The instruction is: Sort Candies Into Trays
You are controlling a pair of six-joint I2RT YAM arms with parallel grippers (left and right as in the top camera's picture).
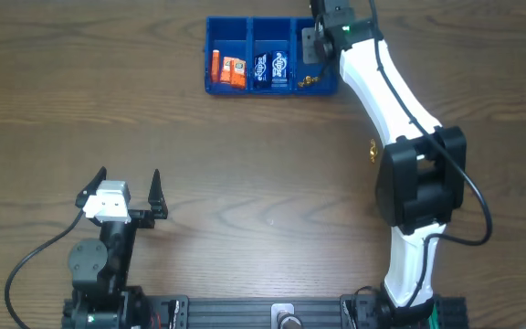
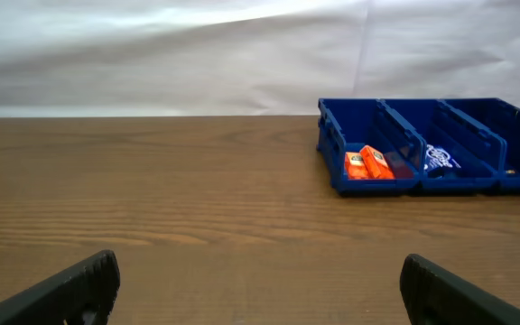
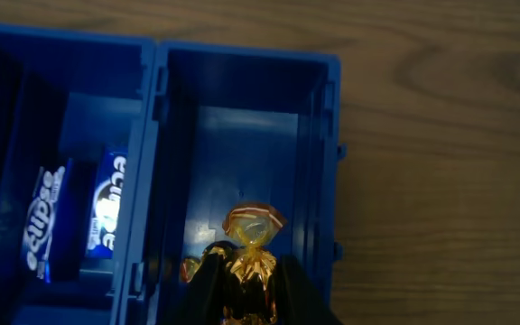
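The blue three-compartment tray (image 1: 210, 55) sits at the table's far edge. Its left bin holds orange candies (image 1: 227, 69), the middle bin blue packs (image 1: 270, 68), and the right bin gold candies (image 1: 310, 82). My right gripper (image 3: 251, 275) hangs over the right bin, shut on a gold-wrapped candy (image 3: 253, 226). Another gold candy (image 3: 190, 268) lies in that bin below it, beside the blue packs (image 3: 70, 217). One gold candy (image 1: 373, 151) lies loose on the table next to the right arm. My left gripper (image 1: 126, 187) rests near the front left, open and holding nothing, facing the tray (image 2: 332, 144).
Bare wooden table stretches between the left gripper and the tray. A white backdrop hangs behind the table's far edge. The right arm's black elbow (image 1: 423, 178) stands over the right side of the table.
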